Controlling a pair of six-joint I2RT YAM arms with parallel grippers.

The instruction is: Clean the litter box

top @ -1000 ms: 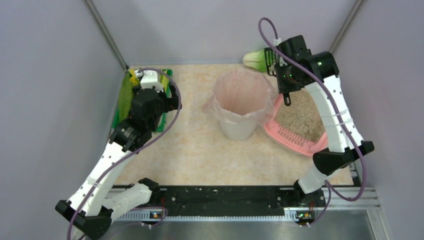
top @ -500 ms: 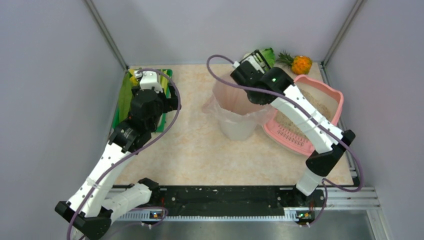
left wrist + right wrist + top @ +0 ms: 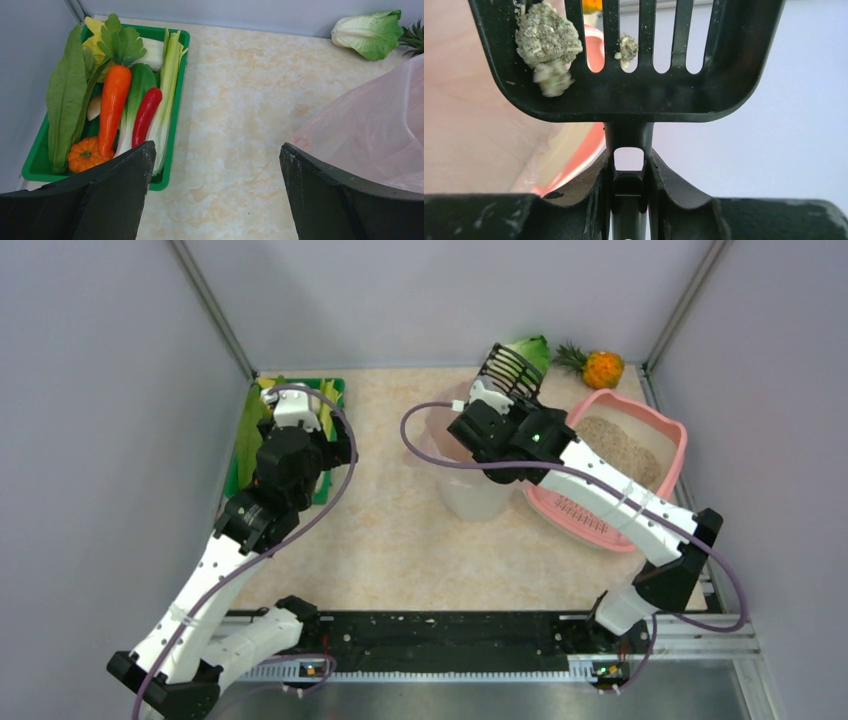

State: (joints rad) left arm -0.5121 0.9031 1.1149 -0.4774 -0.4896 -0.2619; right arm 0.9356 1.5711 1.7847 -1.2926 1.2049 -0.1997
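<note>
The pink litter box, holding beige granules, lies at the right of the table. My right gripper is shut on the handle of a black slotted scoop, over the far rim of the white bin with pink liner. In the right wrist view the scoop carries a large grey clump and a small one, with my right gripper clamped on its handle. A blurred lump lies below the large clump. My left gripper stands open with nothing in it, next to the green tray.
A green tray of toy vegetables lies at the far left. A cabbage and a small pineapple rest against the back wall. The liner bulges toward my left gripper. Grey walls close in the table on three sides.
My right arm has turned the scoop, with its gripper staying close to the bin. The left arm has barely shifted.
</note>
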